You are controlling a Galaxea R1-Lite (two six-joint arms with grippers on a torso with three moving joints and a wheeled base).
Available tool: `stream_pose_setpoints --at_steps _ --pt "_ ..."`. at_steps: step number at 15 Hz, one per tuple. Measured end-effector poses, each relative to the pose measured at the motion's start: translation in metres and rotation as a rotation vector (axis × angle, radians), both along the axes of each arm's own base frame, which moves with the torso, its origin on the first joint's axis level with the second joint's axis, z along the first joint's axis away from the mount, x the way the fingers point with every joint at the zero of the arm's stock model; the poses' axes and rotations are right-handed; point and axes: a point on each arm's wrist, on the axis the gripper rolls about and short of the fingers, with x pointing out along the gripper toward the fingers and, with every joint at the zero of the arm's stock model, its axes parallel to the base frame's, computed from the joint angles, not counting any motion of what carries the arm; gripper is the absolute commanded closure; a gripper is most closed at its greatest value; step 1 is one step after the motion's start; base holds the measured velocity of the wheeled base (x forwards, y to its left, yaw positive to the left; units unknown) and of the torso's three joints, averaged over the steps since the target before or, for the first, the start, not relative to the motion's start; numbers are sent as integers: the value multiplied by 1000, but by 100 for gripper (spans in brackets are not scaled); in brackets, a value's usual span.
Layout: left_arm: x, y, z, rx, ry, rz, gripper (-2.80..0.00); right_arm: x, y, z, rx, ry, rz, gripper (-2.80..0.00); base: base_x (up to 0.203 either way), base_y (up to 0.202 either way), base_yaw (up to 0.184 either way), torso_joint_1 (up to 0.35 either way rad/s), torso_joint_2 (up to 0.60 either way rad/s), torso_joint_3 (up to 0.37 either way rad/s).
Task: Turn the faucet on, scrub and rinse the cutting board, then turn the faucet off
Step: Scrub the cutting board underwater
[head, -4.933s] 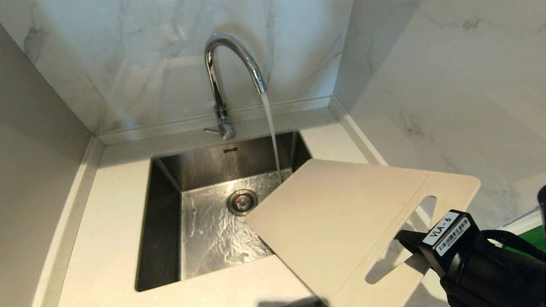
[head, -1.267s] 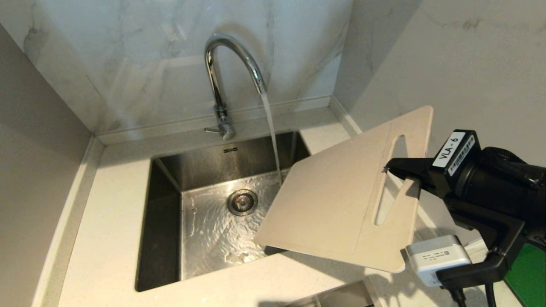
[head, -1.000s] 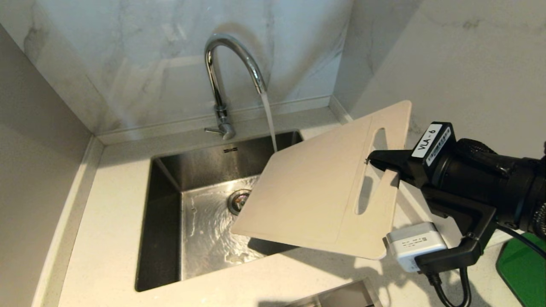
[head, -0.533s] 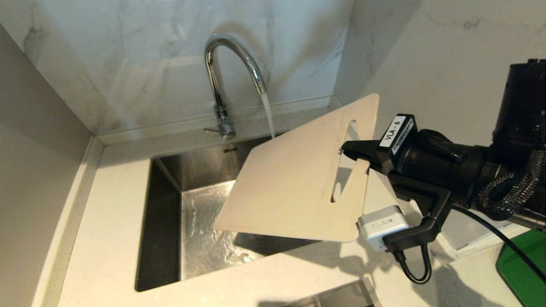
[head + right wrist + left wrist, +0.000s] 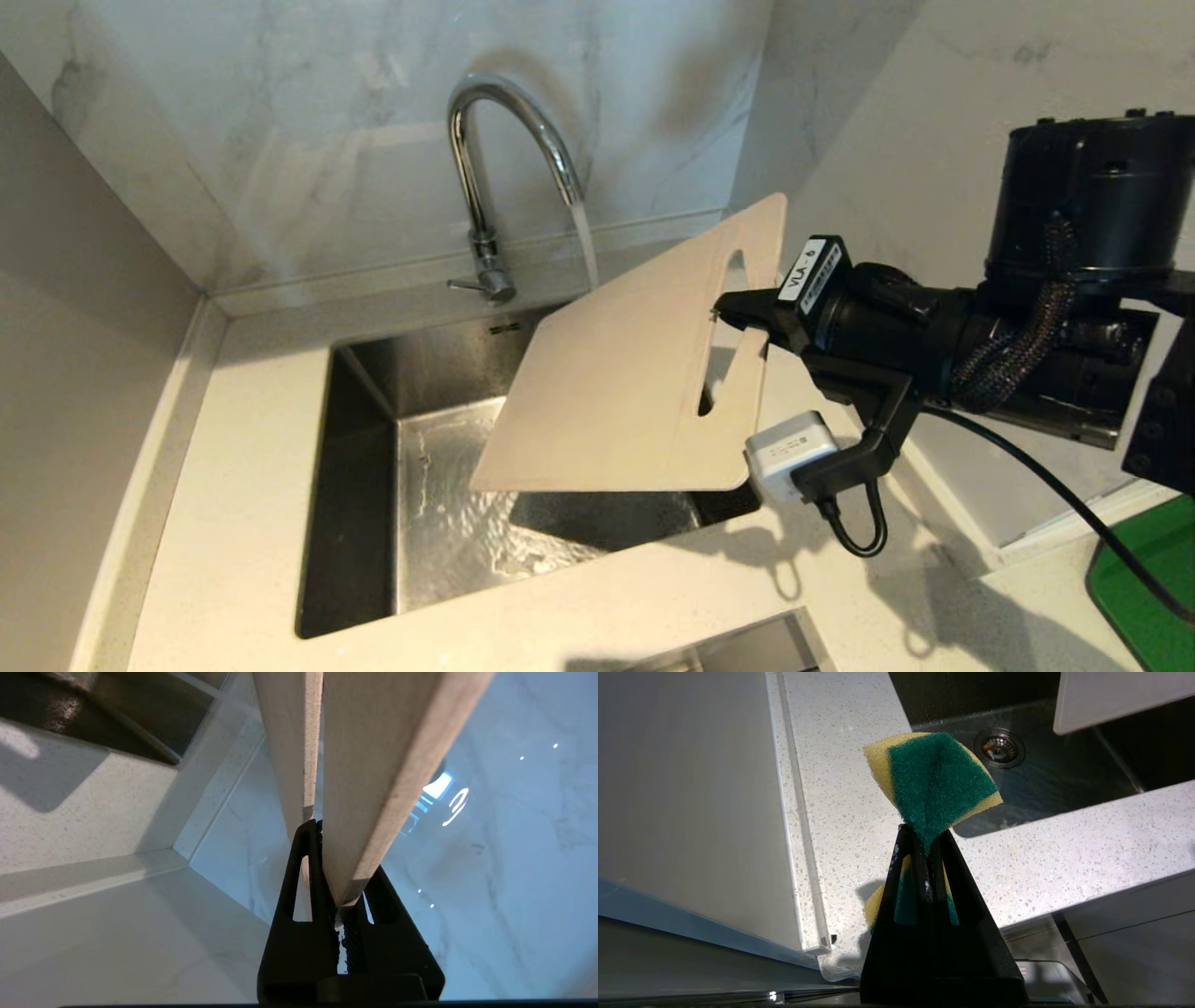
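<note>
Cream cutting board (image 5: 616,401) hiding drain, right claw (image 5: 738,313) gripping handle slot

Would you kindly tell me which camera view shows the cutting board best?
The head view: the whole cutting board appears, tilted over the sink. The left wrist view catches one corner; the right wrist view only its handle end, edge-on.

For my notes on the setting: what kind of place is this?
Most likely a home kitchen corner: a steel sink set in a speckled counter, a running chrome faucet, and marble-look walls.

Marble walls (image 5: 280,140) meet speckled white countertop (image 5: 243,485).
</note>
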Motion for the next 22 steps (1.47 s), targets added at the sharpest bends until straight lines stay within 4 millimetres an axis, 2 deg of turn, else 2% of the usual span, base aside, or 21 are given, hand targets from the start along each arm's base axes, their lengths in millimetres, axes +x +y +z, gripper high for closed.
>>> stream_pose_setpoints --at_steps 9,15,22 --pt "0 0 0 0 0 0 0 27 8 -3 -16 4 22 0 0 0 0 0 0 0" --pt "0 0 0 -1 -1 0 0 37 13 -5 -32 -5 43 0 0 0 0 0 0 0" --pt "0 0 0 -1 0 0 0 54 22 -9 8 -84 91 0 0 0 0 0 0 0"
